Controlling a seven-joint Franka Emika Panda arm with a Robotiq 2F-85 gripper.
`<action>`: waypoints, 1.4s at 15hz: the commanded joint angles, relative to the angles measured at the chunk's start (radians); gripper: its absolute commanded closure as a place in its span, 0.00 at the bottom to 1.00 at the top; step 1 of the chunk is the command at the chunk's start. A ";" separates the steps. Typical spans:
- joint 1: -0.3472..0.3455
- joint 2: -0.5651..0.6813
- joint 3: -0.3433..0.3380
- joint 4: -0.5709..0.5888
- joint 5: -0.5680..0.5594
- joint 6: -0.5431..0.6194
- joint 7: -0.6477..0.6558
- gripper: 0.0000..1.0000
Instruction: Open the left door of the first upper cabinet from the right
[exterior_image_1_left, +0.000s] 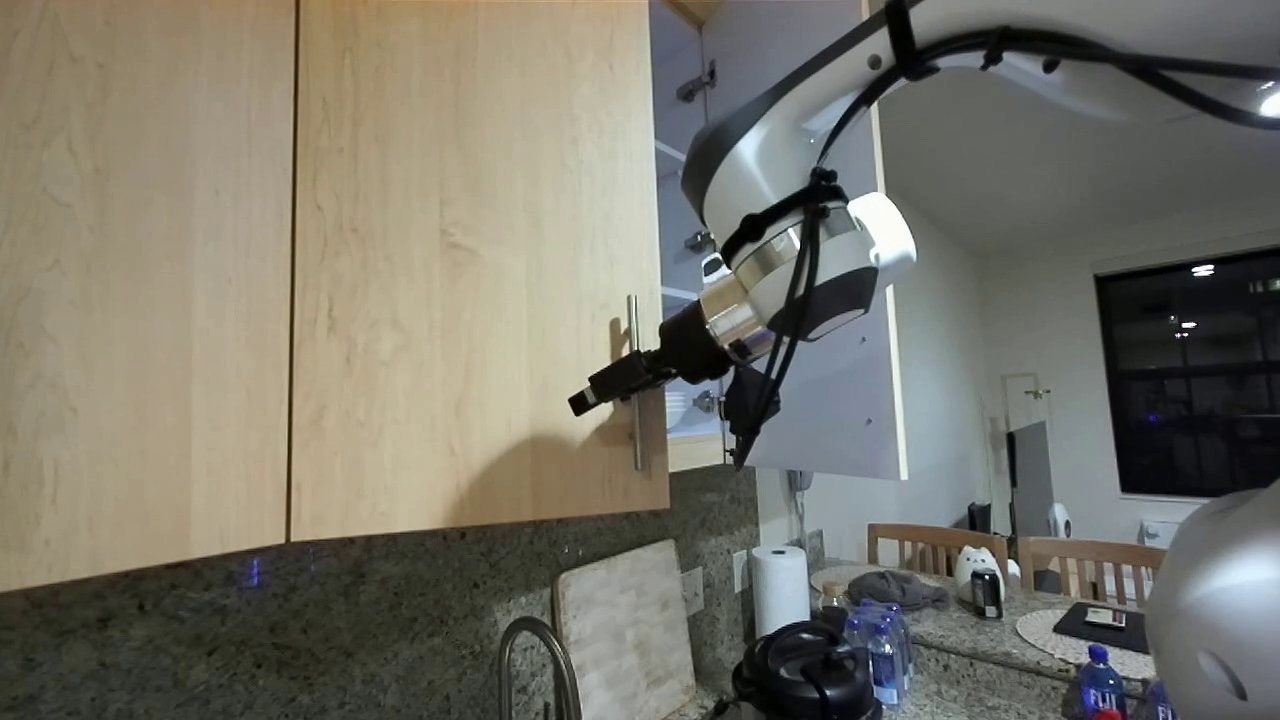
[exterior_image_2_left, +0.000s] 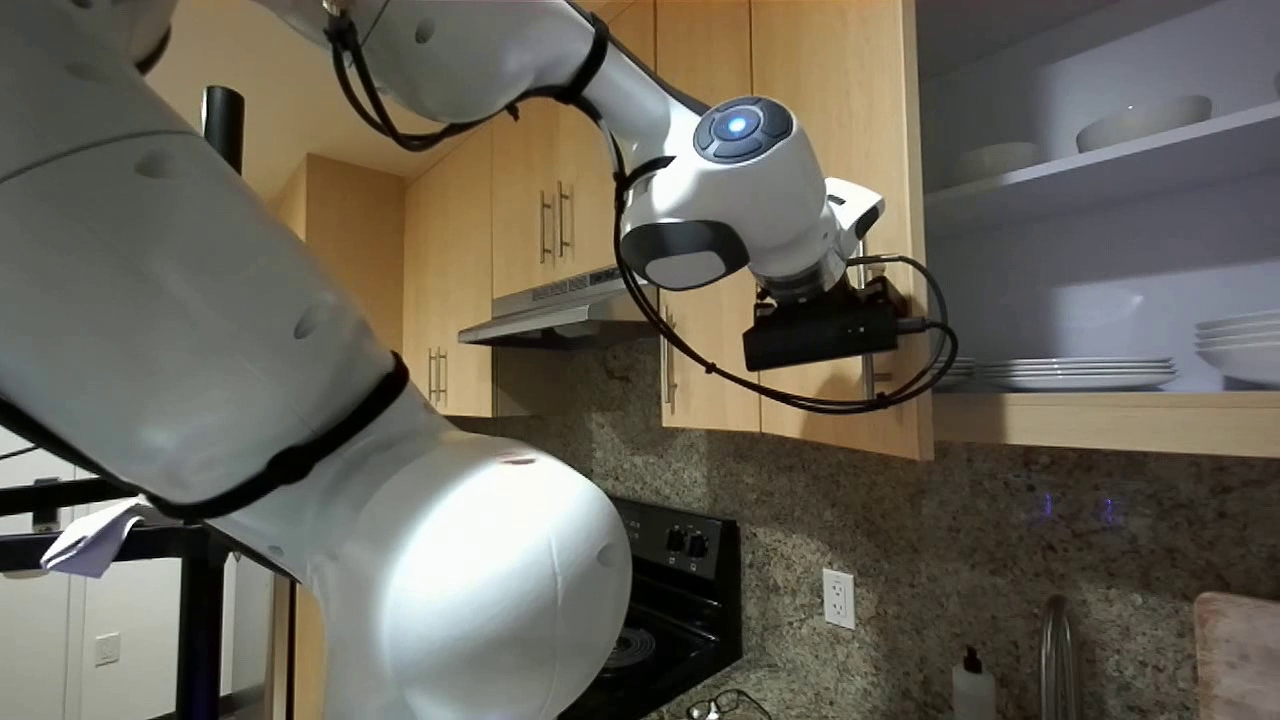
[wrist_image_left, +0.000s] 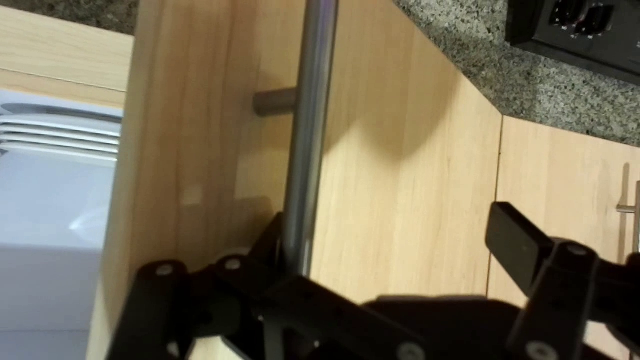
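Observation:
The left door (exterior_image_1_left: 470, 250) is a light maple panel, standing partly swung out from the first upper cabinet (exterior_image_2_left: 1120, 416). Its slim steel bar handle (wrist_image_left: 307, 125) runs vertically near the free edge. My gripper (wrist_image_left: 387, 225) is open at that handle, jaws wide apart. One finger (wrist_image_left: 269, 237) lies close against the bar on its door-edge side, partly hidden by it; whether they touch I cannot tell. The opposite finger (wrist_image_left: 517, 245) is well away from the bar, over the door face. In an exterior view the gripper (exterior_image_1_left: 605, 388) crosses in front of the handle (exterior_image_1_left: 637, 440).
A pale door panel (exterior_image_1_left: 815, 400) stands wide out on the cabinet's far side, behind the arm. Plates (exterior_image_2_left: 1080, 373) and bowls (exterior_image_2_left: 1145, 122) sit on the shelves. Below are a faucet (exterior_image_1_left: 540, 640), a cutting board (exterior_image_1_left: 625, 630) and a black pot (exterior_image_1_left: 808, 670).

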 joint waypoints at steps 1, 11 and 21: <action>0.055 -0.070 0.031 -0.084 0.039 -0.008 -0.057 0.00; 0.087 -0.077 0.039 -0.091 0.018 -0.057 -0.111 0.00; 0.097 -0.080 0.081 -0.095 0.045 -0.026 -0.181 0.00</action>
